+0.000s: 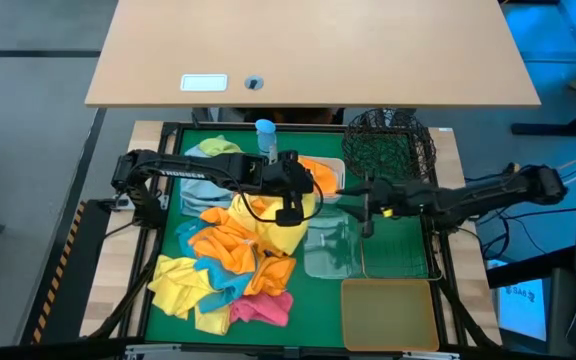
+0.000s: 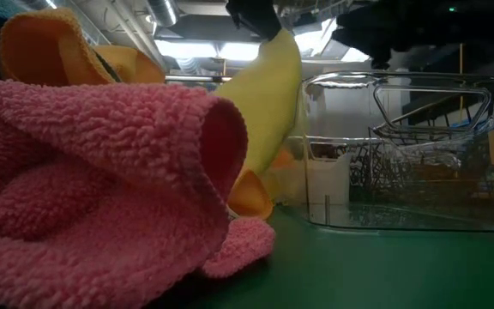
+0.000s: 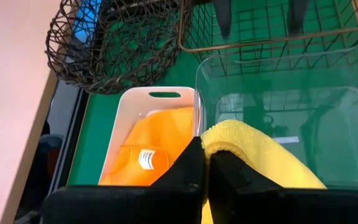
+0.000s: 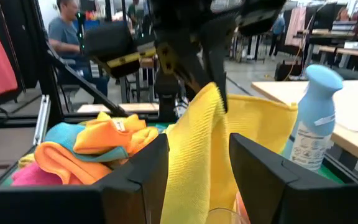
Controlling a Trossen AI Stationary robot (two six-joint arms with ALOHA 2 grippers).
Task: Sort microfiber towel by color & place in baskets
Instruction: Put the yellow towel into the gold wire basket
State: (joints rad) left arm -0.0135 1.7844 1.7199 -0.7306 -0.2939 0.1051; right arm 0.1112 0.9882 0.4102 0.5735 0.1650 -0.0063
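Where high view looks down: left gripper (image 1: pixel 290 212) mid-mat, pinching yellow towel (image 1: pixel 273 232) beside clear tub (image 1: pixel 330 250); right gripper (image 1: pixel 366 212) nr rectangular wire basket (image 1: pixel 398 245), fingers apart, holding nothing. Low view: towel hanging, pink cloth (image 2: pixel 93 180) up front. Left wrist: orange cloth (image 3: pixel 151 146) in white tub (image 3: pixel 124 121). Right wrist: blue-capped bottle (image 4: pixel 312 118) behind towel.

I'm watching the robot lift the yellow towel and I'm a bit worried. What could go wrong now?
1. The left gripper pinches only a corner of the yellow towel, so it might slip out.
2. The towel hangs low over the pile of towels and could drag another one along.
3. The white tub beside the clear tub already holds an orange towel; a drop there would mix colors.
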